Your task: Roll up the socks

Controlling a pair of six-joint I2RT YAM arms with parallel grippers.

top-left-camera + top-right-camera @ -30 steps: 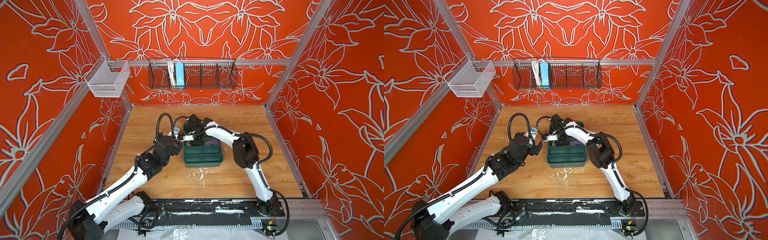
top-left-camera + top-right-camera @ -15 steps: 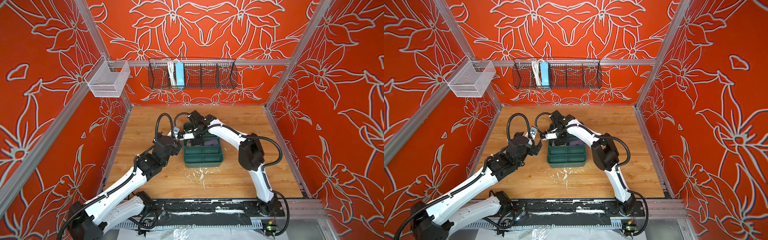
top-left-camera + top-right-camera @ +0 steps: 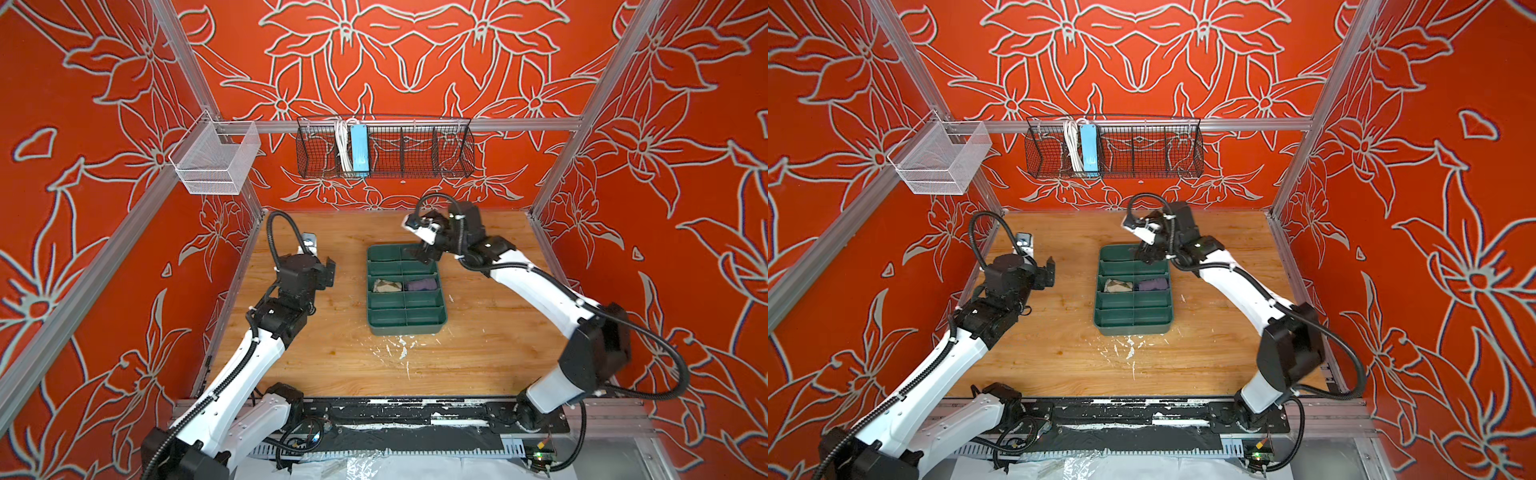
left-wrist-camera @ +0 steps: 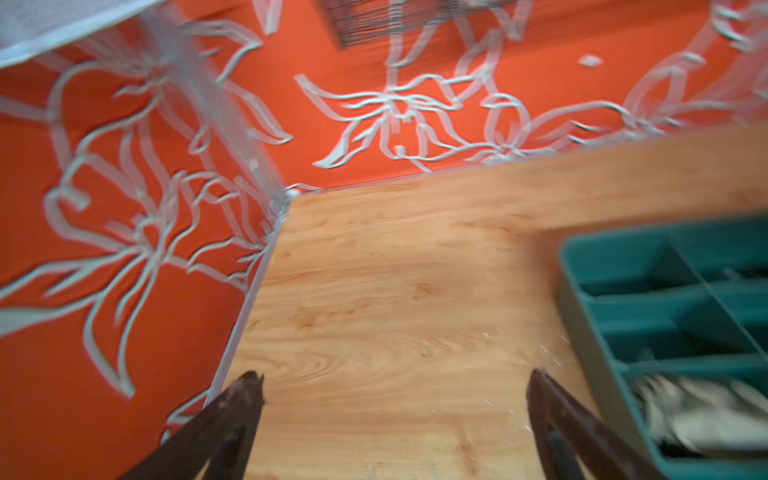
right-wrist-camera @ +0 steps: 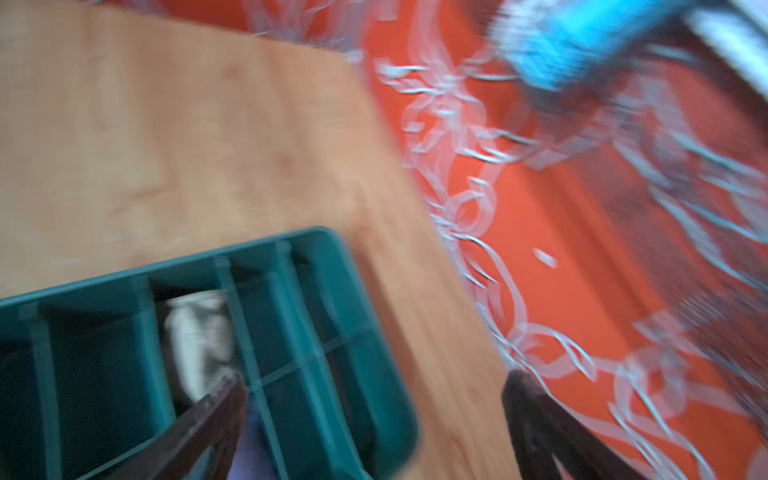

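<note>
Both socks are rolled and lie in a middle row of the green tray (image 3: pixel 405 329) (image 3: pixel 1133 328), side by side; the argyle sock (image 3: pixel 387 285) (image 3: pixel 1118 285) fills the left compartment and the purple sock (image 3: pixel 422 284) (image 3: pixel 1153 284) the right one. Each roll's long axis runs across the tray, left to right in both top views; the tray's other compartments look empty. The black wire basket (image 3: pixel 415 149) on the back wall holds a blue box (image 3: pixel 359 149) and a white cable.

The left end effector (image 3: pixel 328 270) (image 4: pixel 395 386) hangs beside the tray over the counter (image 3: pixel 332 357), open and empty. The right end effector (image 3: pixel 424 253) (image 5: pixel 374 386) hangs over the tray's far right corner, fingers wide apart, holding nothing.

A second ago the right arm reached across the tray's far end; it has since swung back to the right; the left arm has drawn slightly away.
</note>
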